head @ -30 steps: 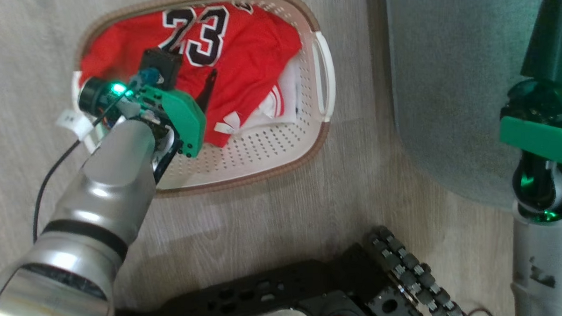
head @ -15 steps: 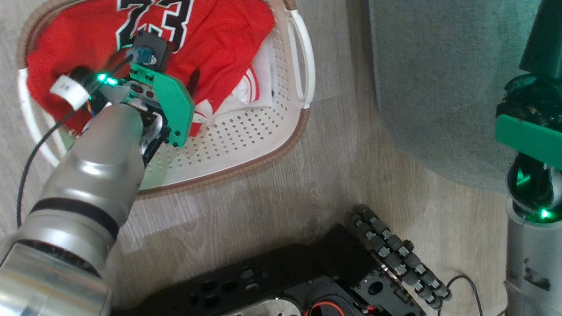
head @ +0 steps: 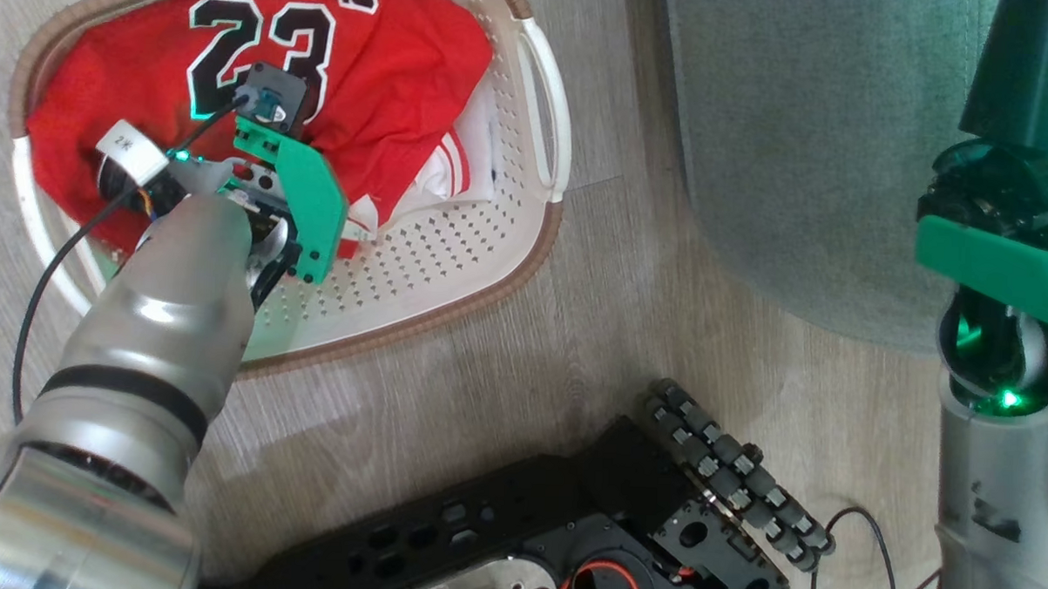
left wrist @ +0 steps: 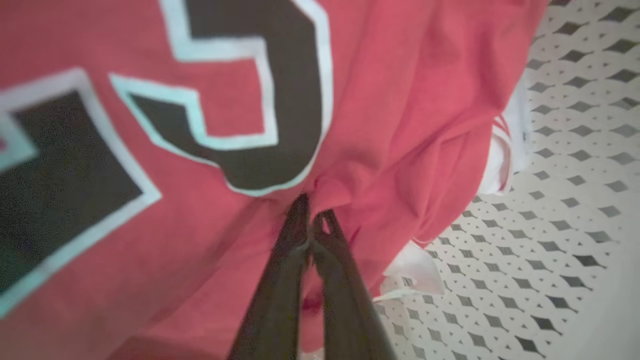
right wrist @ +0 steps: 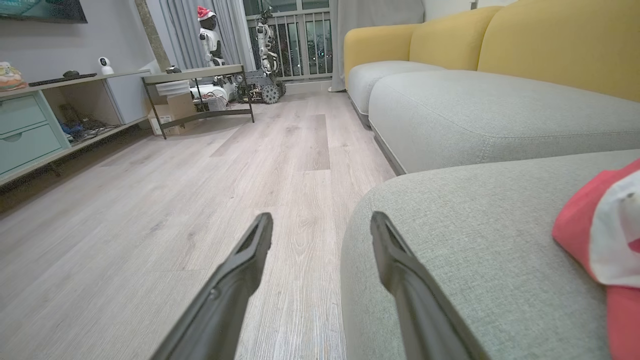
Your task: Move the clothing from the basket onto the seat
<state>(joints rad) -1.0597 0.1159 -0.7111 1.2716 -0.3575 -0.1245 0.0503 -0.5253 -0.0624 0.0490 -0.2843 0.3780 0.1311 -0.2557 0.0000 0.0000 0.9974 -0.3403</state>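
The clothing [head: 392, 72], a red jersey with a black-and-white 23, lies crumpled in the cream perforated basket [head: 454, 314] on the wood floor. My left gripper [left wrist: 311, 216] reaches down into the basket and is shut on a fold of the red jersey [left wrist: 400, 100] just below the number. White-trimmed fabric [head: 459, 170] sticks out beside it. The grey-green seat [head: 799, 165] lies to the right of the basket. My right gripper [right wrist: 320, 220] stands open at the seat's [right wrist: 475, 240] corner, holding nothing. Another red and white garment [right wrist: 600, 235] rests on that seat.
My black wheeled base [head: 568, 540] with its roller wheel [head: 735, 476] sits at the bottom, near the basket and seat. Wood floor [right wrist: 175, 200] stretches ahead, with a low table [right wrist: 200, 90], a cabinet [right wrist: 30, 130] and yellow sofa backs [right wrist: 550, 45] beyond.
My left gripper has lowered into the jersey and closed on a fold of it. The head camera has shifted, sliding the basket left in view. The right arm is unchanged.
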